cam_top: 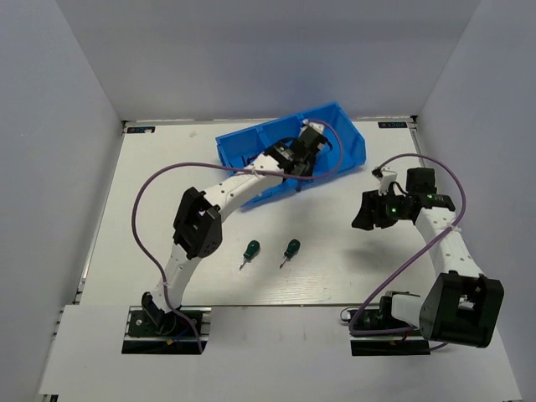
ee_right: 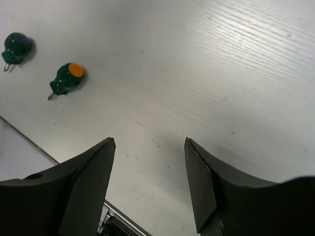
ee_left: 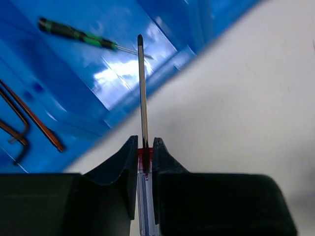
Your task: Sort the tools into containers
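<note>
My left gripper is shut on a slim screwdriver with a clear blue handle and a red collar. Its shaft points out over the near edge of the blue tray. In the top view this gripper hangs over the tray. Inside the tray lie a slim dark and green-handled screwdriver and dark L-shaped hex keys. Two stubby green-handled screwdrivers lie on the table in front of the tray. My right gripper is open and empty above the bare table.
The right wrist view shows both stubby screwdrivers at its upper left, and the table's edge at its lower left. White walls enclose the table on three sides. The tray sits tilted at the back centre.
</note>
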{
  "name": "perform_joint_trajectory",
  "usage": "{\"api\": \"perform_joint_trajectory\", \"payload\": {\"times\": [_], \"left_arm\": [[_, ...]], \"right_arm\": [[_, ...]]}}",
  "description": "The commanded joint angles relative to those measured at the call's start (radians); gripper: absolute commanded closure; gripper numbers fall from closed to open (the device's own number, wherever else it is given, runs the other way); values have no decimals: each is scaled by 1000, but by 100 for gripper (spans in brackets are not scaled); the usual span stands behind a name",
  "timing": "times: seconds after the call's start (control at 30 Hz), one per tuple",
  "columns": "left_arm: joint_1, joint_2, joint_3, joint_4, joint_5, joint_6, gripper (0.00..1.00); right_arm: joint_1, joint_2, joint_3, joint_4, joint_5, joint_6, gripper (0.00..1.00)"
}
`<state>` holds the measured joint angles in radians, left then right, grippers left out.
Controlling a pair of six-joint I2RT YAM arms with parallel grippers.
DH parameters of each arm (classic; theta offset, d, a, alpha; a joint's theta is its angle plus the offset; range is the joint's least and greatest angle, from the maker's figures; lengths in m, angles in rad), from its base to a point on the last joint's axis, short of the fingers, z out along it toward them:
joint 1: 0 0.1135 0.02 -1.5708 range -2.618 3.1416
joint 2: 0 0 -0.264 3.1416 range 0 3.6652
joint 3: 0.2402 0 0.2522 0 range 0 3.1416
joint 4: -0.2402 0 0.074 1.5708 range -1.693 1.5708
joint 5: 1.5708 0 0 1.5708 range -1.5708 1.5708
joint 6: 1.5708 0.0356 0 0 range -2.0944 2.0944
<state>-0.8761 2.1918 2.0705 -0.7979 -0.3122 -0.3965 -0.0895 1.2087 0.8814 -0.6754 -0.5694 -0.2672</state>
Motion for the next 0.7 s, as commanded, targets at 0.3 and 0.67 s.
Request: {"api": "perform_joint_trajectory", "payload": {"times": [0.3, 0.67], "left_arm": [[117, 71, 123, 144, 36, 51, 90], [172, 177, 272, 176, -84, -79, 88]], "right_arm": [[7, -95, -93, -24, -158, -99, 44], [19, -84, -111, 23, -153, -40, 45]]}}
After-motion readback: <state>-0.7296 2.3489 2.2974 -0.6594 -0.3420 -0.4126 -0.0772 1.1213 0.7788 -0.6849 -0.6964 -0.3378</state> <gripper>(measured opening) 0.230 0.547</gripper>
